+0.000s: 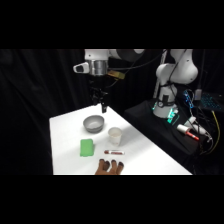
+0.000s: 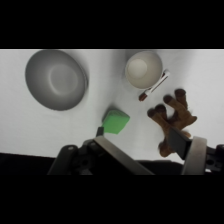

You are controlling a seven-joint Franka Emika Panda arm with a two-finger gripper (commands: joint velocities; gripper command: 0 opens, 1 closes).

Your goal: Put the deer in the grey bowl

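One deer (image 1: 109, 166) outside grey bowl (image 1: 93, 123)

- The white arm (image 1: 176, 67) rises from its base (image 1: 165, 107) at the upper right and reaches leftward across the top of the side view.
- Its wrist (image 1: 97, 66) hangs high, pointing straight down (grey band just under the white housing).
- The gripper (image 1: 103, 107) dangles dark and slim beneath the wrist, its tips up in the air.
- In the wrist view, black linkage (image 2: 82, 159) and two pale fingers (image 2: 195, 155) rise from the bottom edge, set well apart.
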